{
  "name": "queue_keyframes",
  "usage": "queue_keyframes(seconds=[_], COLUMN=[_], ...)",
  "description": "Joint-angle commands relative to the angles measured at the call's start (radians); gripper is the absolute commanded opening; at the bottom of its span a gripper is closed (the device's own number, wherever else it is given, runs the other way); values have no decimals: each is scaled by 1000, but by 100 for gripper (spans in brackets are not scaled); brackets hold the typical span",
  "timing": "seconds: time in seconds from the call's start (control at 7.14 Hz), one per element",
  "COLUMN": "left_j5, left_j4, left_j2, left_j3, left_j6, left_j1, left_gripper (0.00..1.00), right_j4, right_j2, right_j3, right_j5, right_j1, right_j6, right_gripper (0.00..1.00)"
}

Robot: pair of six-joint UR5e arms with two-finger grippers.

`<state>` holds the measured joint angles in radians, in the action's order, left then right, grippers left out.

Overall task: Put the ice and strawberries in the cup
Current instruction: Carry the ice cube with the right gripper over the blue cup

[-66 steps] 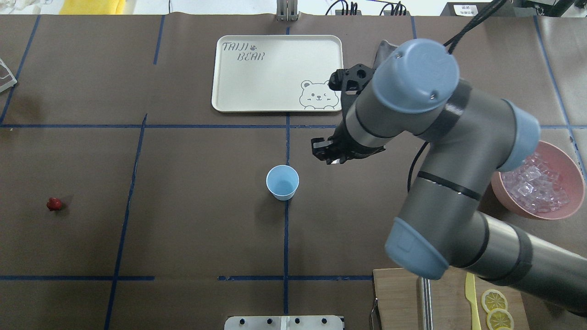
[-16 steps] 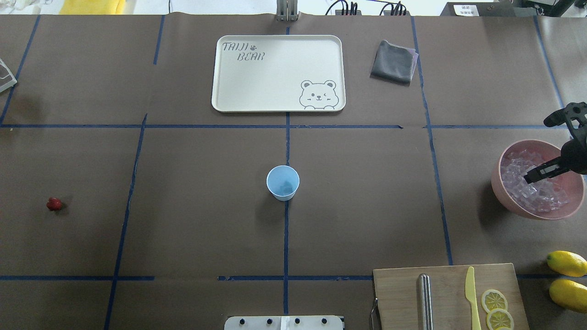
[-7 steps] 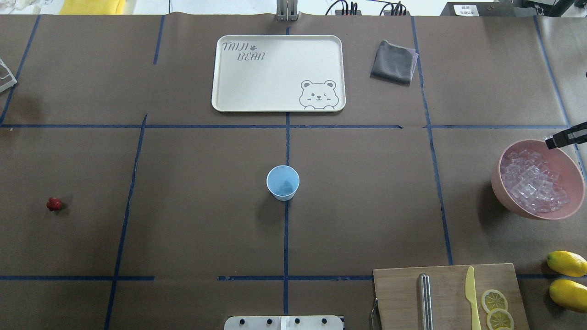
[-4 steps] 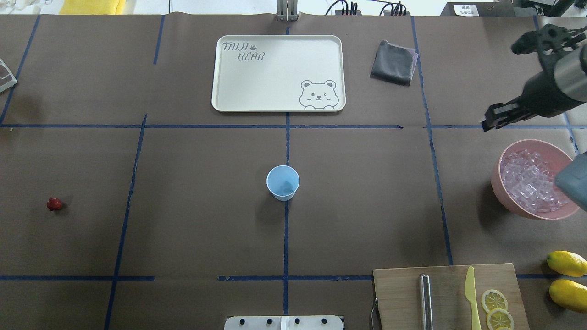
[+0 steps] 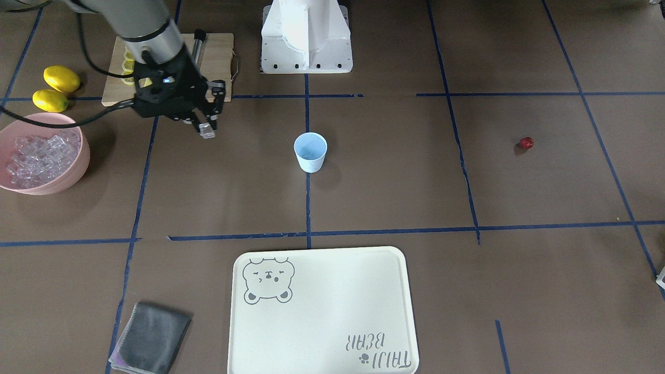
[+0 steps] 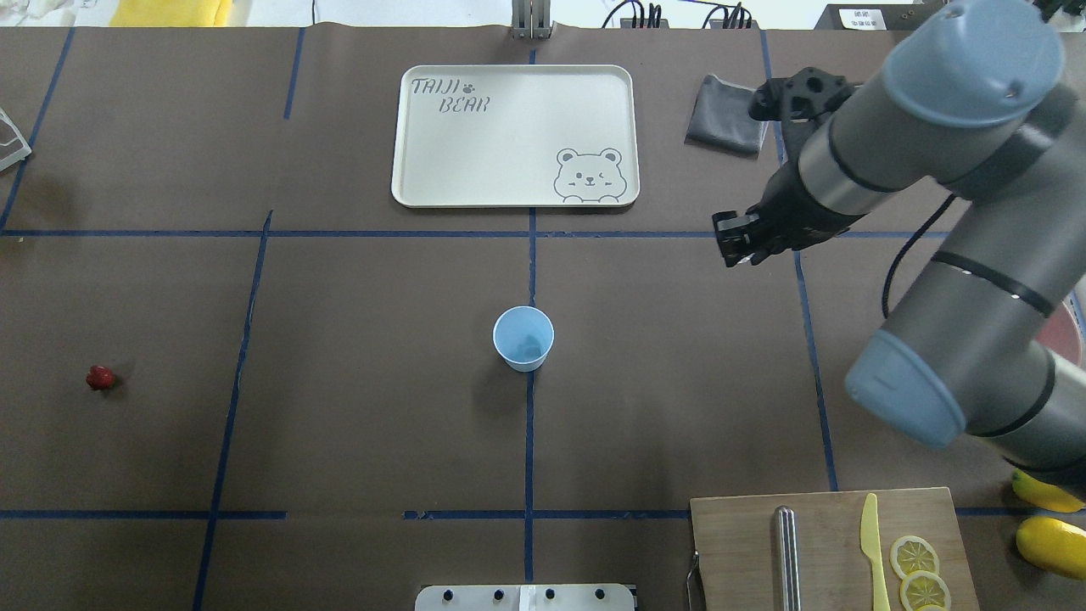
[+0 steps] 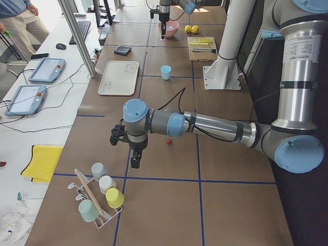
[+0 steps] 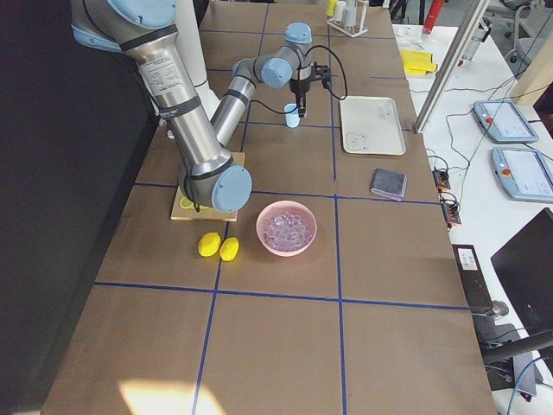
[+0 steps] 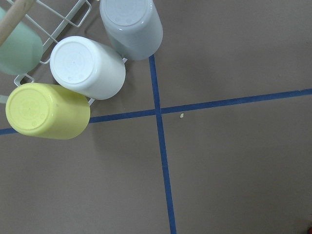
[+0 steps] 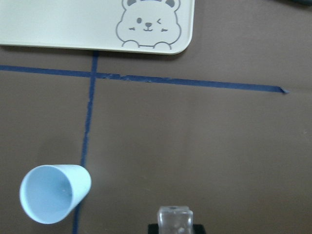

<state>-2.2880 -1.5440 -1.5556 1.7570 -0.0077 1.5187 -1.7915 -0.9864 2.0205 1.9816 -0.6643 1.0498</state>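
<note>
The light-blue cup [image 6: 523,338] stands upright at the table's middle; it also shows in the front view [image 5: 310,151] and the right wrist view [image 10: 53,200]. My right gripper [image 6: 734,250] hangs above the table to the cup's right, shut on one clear ice cube [image 5: 208,133], which also shows in the right wrist view [image 10: 174,218]. The rest of the ice [image 5: 39,156] is heaped in the pink bowl [image 5: 78,169]. The dark-red strawberry [image 6: 100,378] lies alone far left. My left gripper [image 7: 134,161] shows only in the exterior left view, near the strawberry [image 7: 168,142]; I cannot tell if it is open.
A cream tray [image 6: 509,136] and a grey cloth [image 6: 725,114] lie at the far side. A cutting board [image 6: 738,543] with a knife and lemon slices sits front right, two lemons [image 5: 61,79] beside it. A rack of cups [image 9: 83,68] lies under my left wrist.
My right gripper dipped into the pink bowl, rose with an ice cube, and has swung left from above the bowl toward the cup. Cup and strawberry have not moved.
</note>
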Motion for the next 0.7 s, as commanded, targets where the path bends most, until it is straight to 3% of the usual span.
queue_keyframes(seconds=[0.0,0.56], left_j5=[1,-1], left_j4=[2,2], left_j2=[0,0], left_j3=[-4,-7], left_j6=[0,0], left_j1=[0,-2], left_gripper=[100,100], right_j4=[-11,3], right_j2=[136,198], right_j3=[-71,-216], right_j5=[-122,-216], right_j1=[127,210], right_j6=[140,177], right_gripper=[0,0])
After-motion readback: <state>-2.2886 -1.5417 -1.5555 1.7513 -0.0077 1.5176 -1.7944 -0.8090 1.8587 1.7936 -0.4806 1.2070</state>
